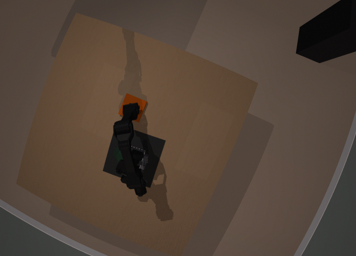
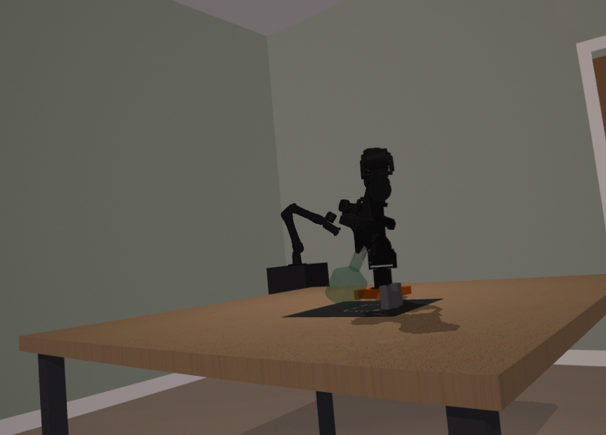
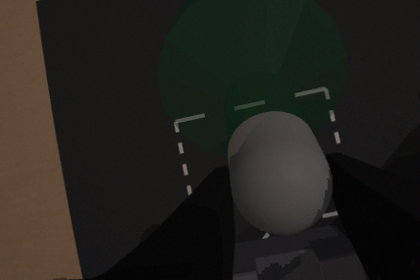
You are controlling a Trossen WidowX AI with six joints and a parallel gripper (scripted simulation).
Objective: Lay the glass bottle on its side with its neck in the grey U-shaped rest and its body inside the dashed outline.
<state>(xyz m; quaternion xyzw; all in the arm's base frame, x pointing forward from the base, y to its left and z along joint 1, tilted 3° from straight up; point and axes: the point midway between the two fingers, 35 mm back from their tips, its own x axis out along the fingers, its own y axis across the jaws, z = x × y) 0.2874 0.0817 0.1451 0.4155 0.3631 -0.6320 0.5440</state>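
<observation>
The green glass bottle [image 1: 117, 155] [image 2: 346, 284] [image 3: 250, 30] is tilted, with its round body low over the dark mat and its neck leaning up toward the rest's side. Whether its base touches the mat is unclear. My gripper [image 2: 360, 250] [image 3: 278, 173] is shut on the pale, rounded top of the neck. The grey U-shaped rest [image 1: 144, 161] [image 2: 390, 296] [image 3: 294, 261] stands on the mat; in the wrist view it lies beyond the neck top, partly hidden. The dashed outline [image 1: 144, 151] [image 3: 249, 105] lies beside the rest. The body is largely outside it, over its far edge in the wrist view.
The dark mat [image 1: 157, 146] [image 2: 313, 311] [image 3: 108, 40] lies on the wooden table [image 1: 193, 89] [image 2: 252, 339]. An orange plate [image 1: 142, 103] [image 2: 363, 294] lies at my arm's base. Another black arm [image 2: 290, 228] stands on a dark box [image 2: 285, 278] in the background.
</observation>
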